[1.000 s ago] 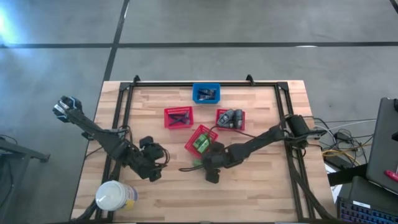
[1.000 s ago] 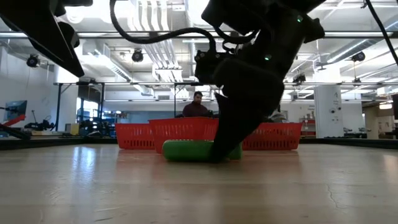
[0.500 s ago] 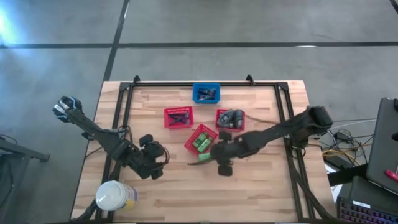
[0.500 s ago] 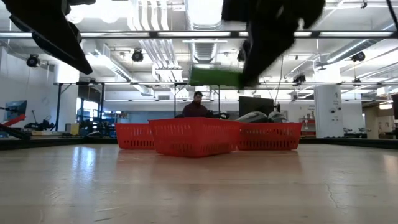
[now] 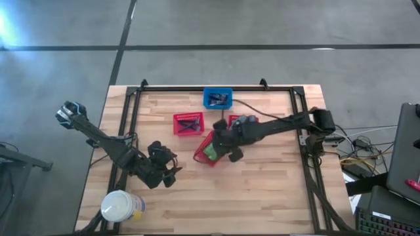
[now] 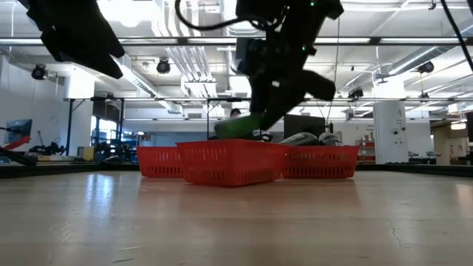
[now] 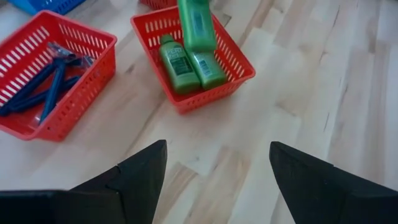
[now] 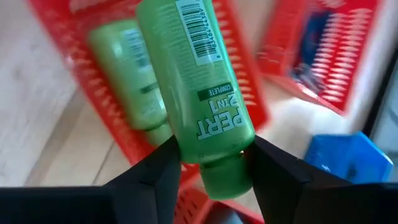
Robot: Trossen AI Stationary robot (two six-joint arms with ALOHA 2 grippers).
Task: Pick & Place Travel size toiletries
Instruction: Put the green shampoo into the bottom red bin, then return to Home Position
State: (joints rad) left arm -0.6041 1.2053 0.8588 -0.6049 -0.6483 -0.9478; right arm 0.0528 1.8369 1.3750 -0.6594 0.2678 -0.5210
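On the wooden table [image 5: 262,196], your right gripper [image 5: 220,145] clamps a green bottle [image 8: 193,87] above the red basket [image 7: 239,62] at frame centre. Your left gripper [image 5: 169,172] waits with fingers apart at lower left.

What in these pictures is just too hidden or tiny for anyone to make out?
- High view: the blue basket holds items too small to identify.
- High view: the right end effector covers most of the green bottle over the red basket.
- Low view: basket walls hide the contents.
- Right wrist view: the bottle blocks most of the basket behind it.
- Left end effector, open, holds nothing.
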